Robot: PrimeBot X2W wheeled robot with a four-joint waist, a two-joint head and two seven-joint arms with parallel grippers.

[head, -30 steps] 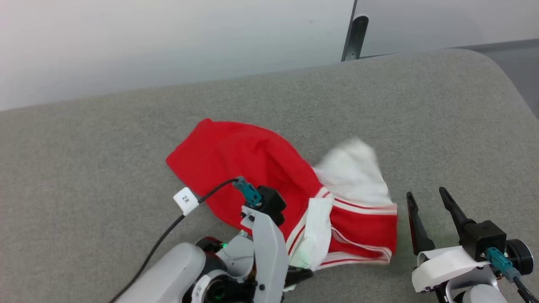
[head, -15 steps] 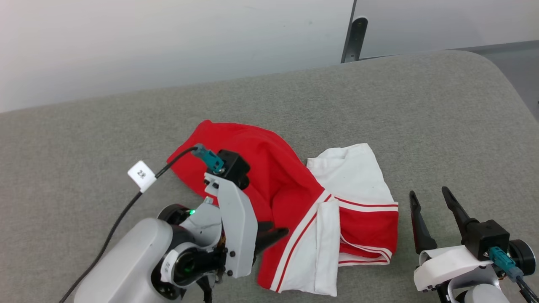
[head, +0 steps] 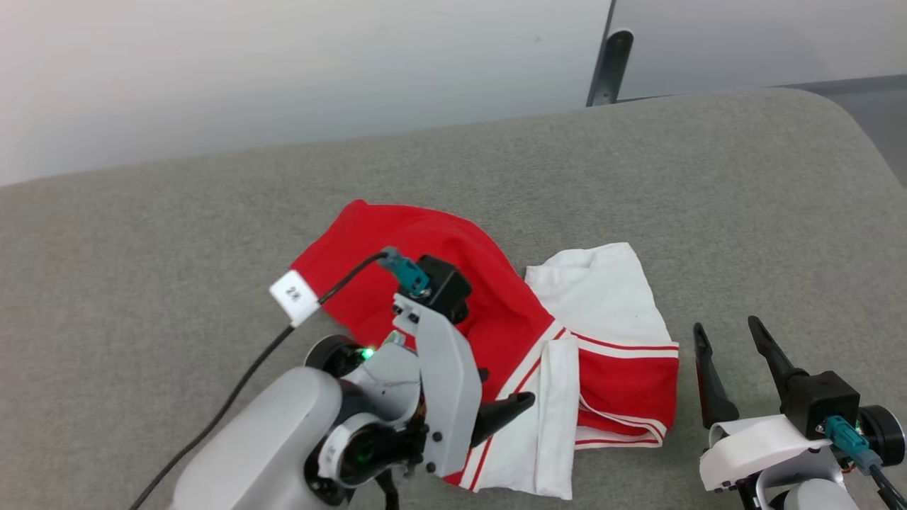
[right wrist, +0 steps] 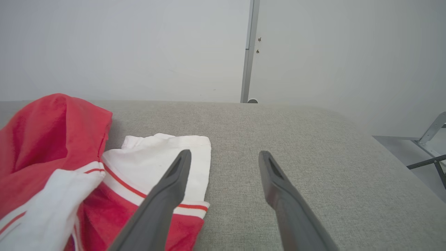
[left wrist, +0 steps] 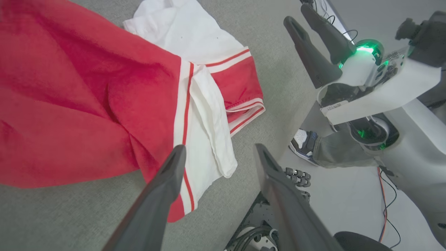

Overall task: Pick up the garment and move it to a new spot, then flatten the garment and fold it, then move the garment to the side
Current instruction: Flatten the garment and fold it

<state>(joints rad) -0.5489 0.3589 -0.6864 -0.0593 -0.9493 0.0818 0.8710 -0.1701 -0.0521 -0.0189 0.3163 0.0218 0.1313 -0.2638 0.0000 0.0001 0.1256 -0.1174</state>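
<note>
Garment (head: 425, 248) (left wrist: 69, 87) (right wrist: 41, 139) is lying rumpled on the grey padded surface (head: 142, 234) (left wrist: 52, 216) (right wrist: 278, 122). It is sitting midway along it and close to the near edge, red body bunched up and a white sleeve spreading flat toward the right. Broad grey stretches are lying open around it, reaching to the far edge, out to the left and toward the rounded far right corner.

Looking along the left wrist, the near edge is dropping away to the floor (left wrist: 348, 195), where a person's shoe (left wrist: 301, 143) is standing. Along the right wrist, the far edge is meeting a pale wall (right wrist: 139, 45) with a metal post (right wrist: 249, 52) (head: 609, 67).

The left gripper (head: 506, 397) (left wrist: 219, 150) is reaching sideways from a bent arm, fingers spread wide over the striped fold nearest the near edge and gripping nothing. The right gripper (head: 728, 327) (right wrist: 224, 153) (left wrist: 298, 14) is waiting just beside the garment's right edge, pointing at the far edge, fingers likewise spread and holding nothing.
</note>
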